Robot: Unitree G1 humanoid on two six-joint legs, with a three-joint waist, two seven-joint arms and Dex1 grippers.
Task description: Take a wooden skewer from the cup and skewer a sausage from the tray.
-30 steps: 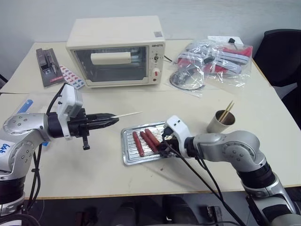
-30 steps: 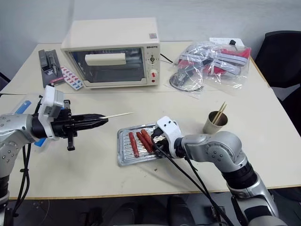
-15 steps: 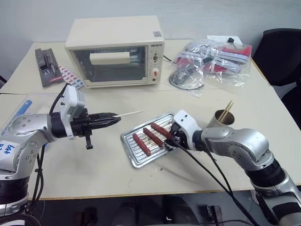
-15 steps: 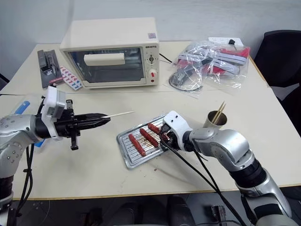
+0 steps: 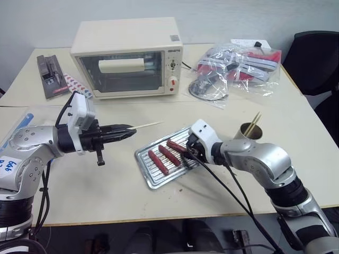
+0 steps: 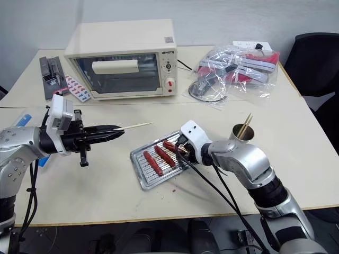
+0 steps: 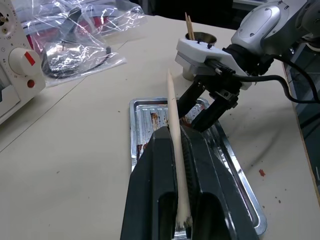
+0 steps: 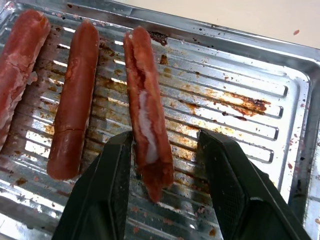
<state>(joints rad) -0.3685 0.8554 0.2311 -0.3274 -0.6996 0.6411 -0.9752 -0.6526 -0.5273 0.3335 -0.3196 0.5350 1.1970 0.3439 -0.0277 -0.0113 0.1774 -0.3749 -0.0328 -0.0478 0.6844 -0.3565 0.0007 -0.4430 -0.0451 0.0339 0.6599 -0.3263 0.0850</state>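
Since a second ago the tray (image 5: 153, 177) sits skewed on the beige table (image 5: 222, 114); right gripper (image 8: 165, 190) fingers straddle a split sausage (image 8: 145, 130), left gripper (image 5: 127, 133) pinches the wooden skewer (image 5: 145, 125).

I see even bright overhead light, soft shadows, glare on my tray (image 8: 280, 60), sharp focus throughout.

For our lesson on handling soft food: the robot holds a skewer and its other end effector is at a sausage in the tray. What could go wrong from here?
1. The split reddish-brown sausage lies between the open fingers of the right end effector; squeezing may tear it further.
2. The greasy, ridged silver metal tray sits loose and askew; a push could slide it.
3. The thin pale wooden skewer juts far beyond the shut left end effector; it may bend or slip.
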